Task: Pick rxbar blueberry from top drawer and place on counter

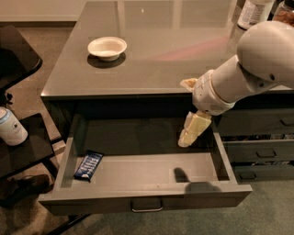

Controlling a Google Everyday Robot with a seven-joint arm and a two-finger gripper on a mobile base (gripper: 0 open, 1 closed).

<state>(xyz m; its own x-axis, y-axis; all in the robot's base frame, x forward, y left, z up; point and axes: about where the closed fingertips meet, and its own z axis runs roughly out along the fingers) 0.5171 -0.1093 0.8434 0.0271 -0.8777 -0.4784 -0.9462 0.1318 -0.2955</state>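
Observation:
The rxbar blueberry [88, 165], a dark blue flat bar with white lettering, lies at the front left of the open top drawer [147, 204]. The drawer is pulled out below the counter [151, 59]. My gripper [189, 136] hangs over the right part of the drawer, pointing down, well to the right of the bar and not touching it. It holds nothing that I can see.
A white bowl [107, 47] sits on the counter at the left. A white bottle [251, 13] stands at the counter's far right. Dark narrower drawers [262, 153] are at the right. Black side tables [18, 151] with a white canister [11, 127] stand left.

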